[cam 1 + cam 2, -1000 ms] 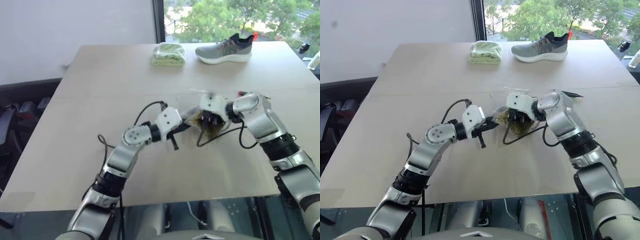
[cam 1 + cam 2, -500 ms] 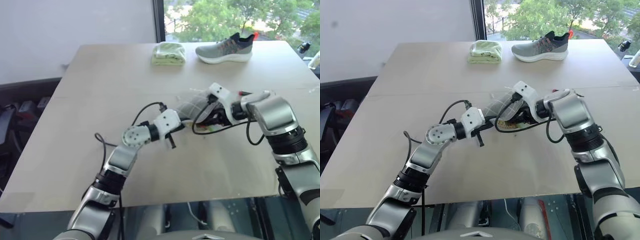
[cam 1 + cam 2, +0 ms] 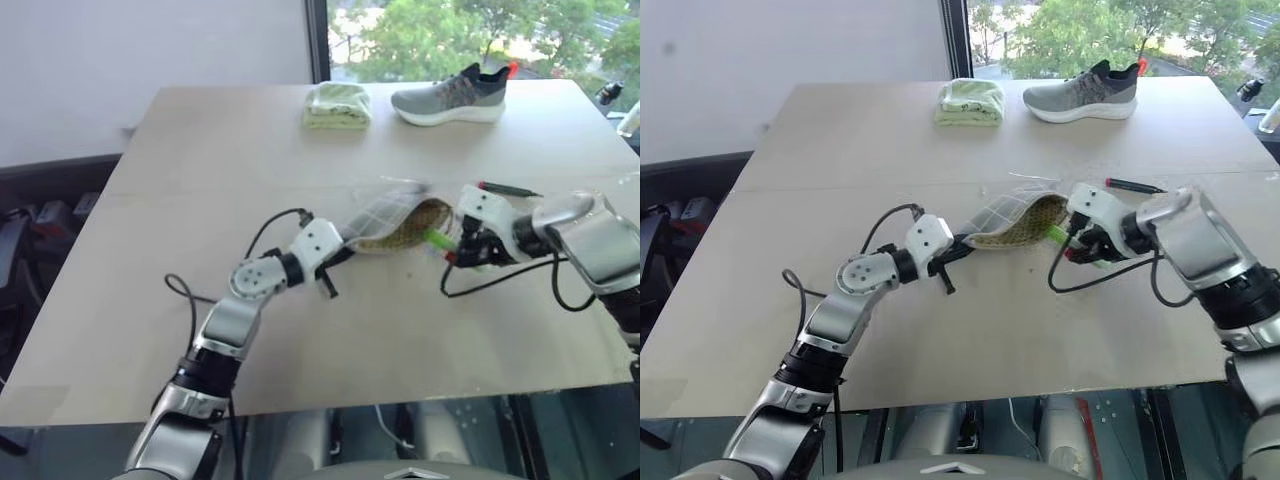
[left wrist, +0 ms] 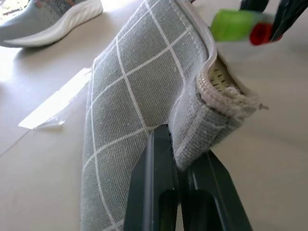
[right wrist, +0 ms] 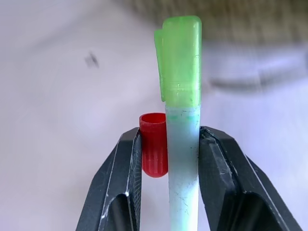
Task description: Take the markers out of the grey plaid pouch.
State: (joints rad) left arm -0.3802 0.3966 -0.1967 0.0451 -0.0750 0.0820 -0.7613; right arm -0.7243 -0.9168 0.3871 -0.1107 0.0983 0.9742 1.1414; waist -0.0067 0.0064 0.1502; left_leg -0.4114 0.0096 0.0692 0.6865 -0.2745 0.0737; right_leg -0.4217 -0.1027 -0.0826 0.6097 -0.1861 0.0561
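Observation:
The grey plaid pouch (image 3: pixel 385 218) hangs a little above the table with its yellowish mouth facing right. My left gripper (image 3: pixel 342 252) is shut on its left edge, and its fingers (image 4: pixel 163 187) pinch the fabric in the left wrist view. Just right of the pouch mouth, my right gripper (image 5: pixel 168 144) is shut on a green-capped marker (image 5: pixel 182 62) and a short red cap held side by side. The green marker (image 3: pixel 437 240) sits clear of the pouch. A thin dark marker with a red end (image 3: pixel 505 188) lies on the table behind my right gripper.
A grey shoe (image 3: pixel 450 95) and a folded light green cloth (image 3: pixel 337 107) sit at the table's far edge. A pale strip (image 4: pixel 53 106) lies on the table behind the pouch. Black cables loop off both wrists over the table (image 3: pixel 200 180).
My right gripper has pulled away from the pouch to the right, bringing the green marker and the red cap out. The left gripper has drawn the pouch slightly left, and it now hangs stretched out.

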